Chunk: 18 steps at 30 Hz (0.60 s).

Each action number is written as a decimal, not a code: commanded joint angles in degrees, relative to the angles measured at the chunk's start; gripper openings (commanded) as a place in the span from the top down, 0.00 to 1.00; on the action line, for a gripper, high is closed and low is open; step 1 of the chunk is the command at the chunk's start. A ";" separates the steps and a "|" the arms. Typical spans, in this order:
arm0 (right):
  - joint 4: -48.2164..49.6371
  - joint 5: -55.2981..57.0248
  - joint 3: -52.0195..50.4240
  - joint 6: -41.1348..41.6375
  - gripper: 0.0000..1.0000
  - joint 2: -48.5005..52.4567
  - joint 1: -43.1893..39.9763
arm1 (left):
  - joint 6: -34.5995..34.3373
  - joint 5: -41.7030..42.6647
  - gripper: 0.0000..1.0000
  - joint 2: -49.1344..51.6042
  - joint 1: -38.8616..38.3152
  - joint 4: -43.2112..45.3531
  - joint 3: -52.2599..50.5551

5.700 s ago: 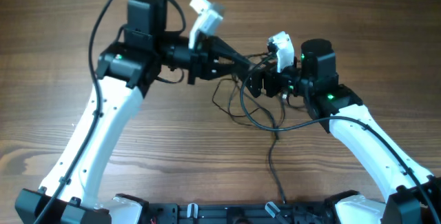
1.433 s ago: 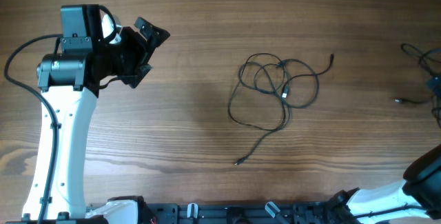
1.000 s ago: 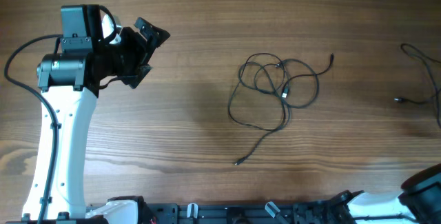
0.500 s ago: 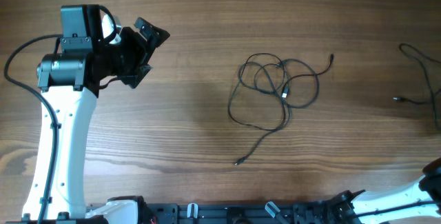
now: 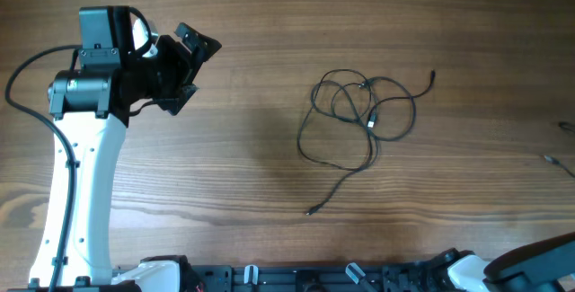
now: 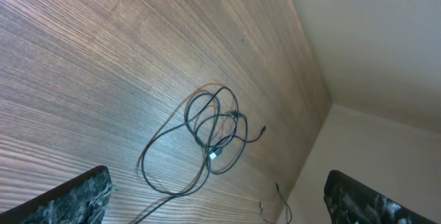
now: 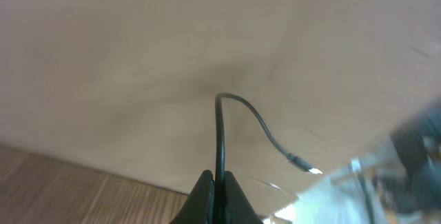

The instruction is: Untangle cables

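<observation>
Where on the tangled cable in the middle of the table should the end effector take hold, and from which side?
Grip the free tail just above its plug, coming straight down and closing across the cord. It lies flat on the table, nearly straight, and clear of the loops.

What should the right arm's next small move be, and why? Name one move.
Probably lower the right end effector to the table's right side and release. It is shut on one thin cable, held off the table with its plug dangling, while the looped cables lie mid-table; laying it apart should keep them separate.
</observation>
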 commanded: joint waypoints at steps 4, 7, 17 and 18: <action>-6.91 -27.28 0.24 -12.26 0.96 12.55 8.26 | 1.20 -0.57 0.00 -0.13 0.15 0.13 0.07; -10.64 -26.93 0.24 -3.19 0.44 21.70 8.33 | 1.18 -0.57 0.00 -0.13 0.15 0.13 0.07; -6.51 -26.73 0.37 3.91 0.00 10.58 9.38 | 1.18 -0.57 0.00 -0.13 0.15 0.13 0.07; -5.44 -26.73 0.37 3.80 0.00 8.07 10.01 | 1.20 -0.57 0.00 -0.13 0.15 0.13 0.07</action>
